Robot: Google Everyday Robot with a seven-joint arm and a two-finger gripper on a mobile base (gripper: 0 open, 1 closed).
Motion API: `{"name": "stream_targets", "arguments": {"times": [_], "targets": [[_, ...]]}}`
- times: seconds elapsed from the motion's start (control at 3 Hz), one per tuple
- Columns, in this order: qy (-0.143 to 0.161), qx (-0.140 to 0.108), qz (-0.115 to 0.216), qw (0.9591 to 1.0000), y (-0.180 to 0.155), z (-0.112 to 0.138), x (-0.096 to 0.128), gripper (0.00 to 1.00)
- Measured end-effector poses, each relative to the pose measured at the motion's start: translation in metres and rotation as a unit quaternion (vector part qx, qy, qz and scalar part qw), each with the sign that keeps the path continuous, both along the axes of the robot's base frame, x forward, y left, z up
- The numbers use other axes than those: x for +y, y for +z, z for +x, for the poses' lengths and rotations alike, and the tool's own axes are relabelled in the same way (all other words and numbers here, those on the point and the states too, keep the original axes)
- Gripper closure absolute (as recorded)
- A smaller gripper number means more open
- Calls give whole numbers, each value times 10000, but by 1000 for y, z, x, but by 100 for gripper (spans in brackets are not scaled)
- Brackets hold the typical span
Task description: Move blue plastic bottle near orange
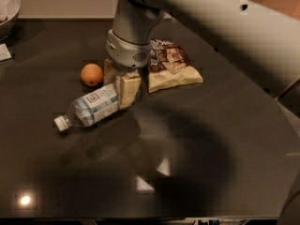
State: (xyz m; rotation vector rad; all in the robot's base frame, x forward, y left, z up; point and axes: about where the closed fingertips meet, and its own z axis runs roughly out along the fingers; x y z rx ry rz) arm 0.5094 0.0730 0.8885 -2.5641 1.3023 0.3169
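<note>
A dark, glossy table point(225, 149) fills the single camera view, with small glints of light on its near side. A large pale grey robot arm point(197, 18) comes down from the upper right, and its gripper point(117, 92) points down at the table's left-centre. The cream-coloured fingers point(128, 89) are clasped on either side of the base end of the blue plastic bottle point(91, 108). The bottle lies on its side with its white cap point(60, 123) pointing to the lower left. I cannot tell whether it rests on the surface. The orange point(92, 74) sits just beside the gripper, up and left of the bottle's base and close to it. A brown-and-cream chip bag point(171, 69) lies just right of the gripper. The rim of a bowl point(14, 11) shows at the far left corner.
</note>
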Motion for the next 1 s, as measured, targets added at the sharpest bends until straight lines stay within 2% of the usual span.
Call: {"name": "stream_targets", "arguments": {"times": [0.33,0.67,1.0], "targets": [[-101,34,78,9999,-8,13,23,100],[-209,-7,17,9998,-21,29,35,100],[-378,-34,-88,9992,-35,48,39,82]]}}
